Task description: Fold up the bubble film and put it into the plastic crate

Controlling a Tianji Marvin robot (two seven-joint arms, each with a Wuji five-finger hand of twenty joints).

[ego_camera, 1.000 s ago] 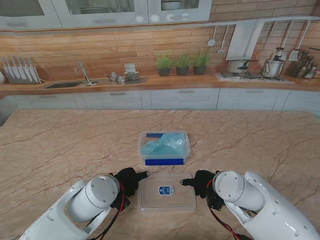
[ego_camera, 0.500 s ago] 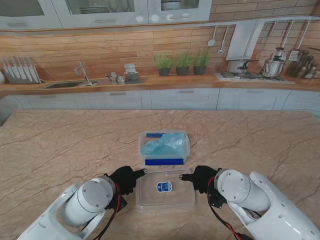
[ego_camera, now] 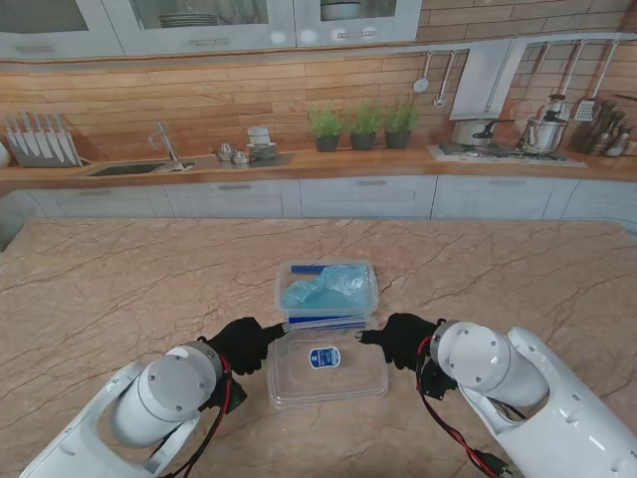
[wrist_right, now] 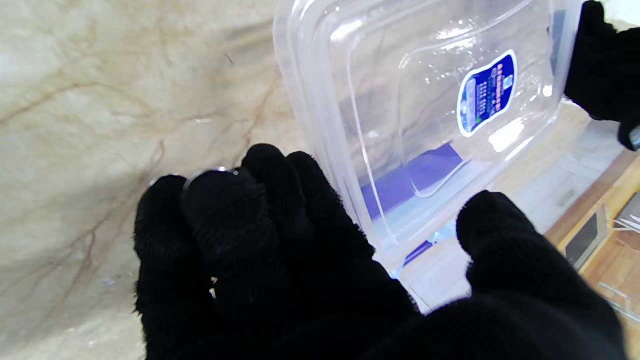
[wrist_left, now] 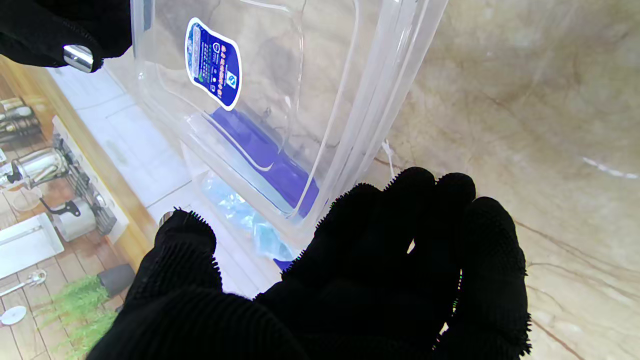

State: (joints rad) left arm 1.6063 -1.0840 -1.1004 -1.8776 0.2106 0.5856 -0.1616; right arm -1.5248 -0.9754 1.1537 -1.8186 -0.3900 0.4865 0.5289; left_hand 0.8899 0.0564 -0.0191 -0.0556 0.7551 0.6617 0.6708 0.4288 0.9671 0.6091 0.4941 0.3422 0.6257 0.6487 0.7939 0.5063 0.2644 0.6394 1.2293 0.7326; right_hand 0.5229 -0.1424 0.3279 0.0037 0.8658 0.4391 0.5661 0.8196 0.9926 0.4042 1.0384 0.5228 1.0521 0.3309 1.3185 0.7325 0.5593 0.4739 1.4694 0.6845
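The clear plastic crate [ego_camera: 295, 271] stands at the table's middle with the crumpled blue bubble film [ego_camera: 326, 288] inside it. A clear lid [ego_camera: 326, 370] with a blue sticker hangs just nearer to me, its far edge over the crate's near rim. My left hand [ego_camera: 244, 344] grips the lid's left edge and my right hand [ego_camera: 401, 339] grips its right edge. In the left wrist view the lid [wrist_left: 320, 75] runs past my black-gloved left hand [wrist_left: 360, 280], and the film [wrist_left: 240, 215] shows through it. The right wrist view shows the lid [wrist_right: 400, 100] against my right hand [wrist_right: 300, 260].
The marble table top [ego_camera: 119, 289] stretches wide on both sides of the crate. A kitchen counter [ego_camera: 318, 164] with a sink, plants and a stove runs along the far wall, well beyond the table.
Both hands have carried the lid away from me, up off the table. Its far edge now overlaps the crate's near rim, with the blue band on the crate's front still showing.
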